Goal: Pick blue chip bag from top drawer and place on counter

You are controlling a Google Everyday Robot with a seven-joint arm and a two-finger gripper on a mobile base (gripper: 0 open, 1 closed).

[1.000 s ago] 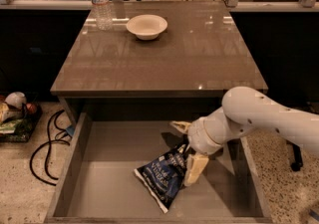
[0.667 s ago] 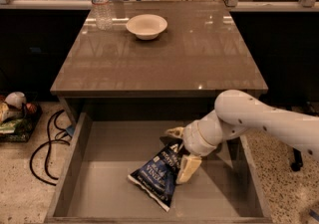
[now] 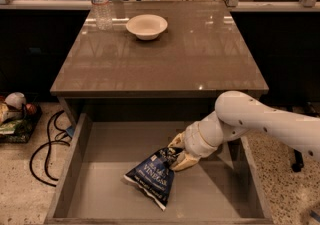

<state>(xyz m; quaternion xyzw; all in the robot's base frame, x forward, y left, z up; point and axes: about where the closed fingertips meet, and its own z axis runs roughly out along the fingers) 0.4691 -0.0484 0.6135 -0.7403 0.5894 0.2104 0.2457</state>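
Observation:
The blue chip bag is dark navy with white lettering and lies tilted in the open top drawer, its lower corner near the drawer's front. My gripper is at the end of the white arm that reaches in from the right, and it is closing on the bag's upper right corner. The tan fingers touch the foil. The glossy grey-brown counter lies above and behind the drawer.
A white bowl stands just left of centre at the back of the counter, and a clear water bottle at the far left. Black cables and clutter lie on the floor left of the drawer. The drawer's side walls flank the arm.
The gripper has moved left and a little down with the bag in it. The bag has shifted left in the drawer.

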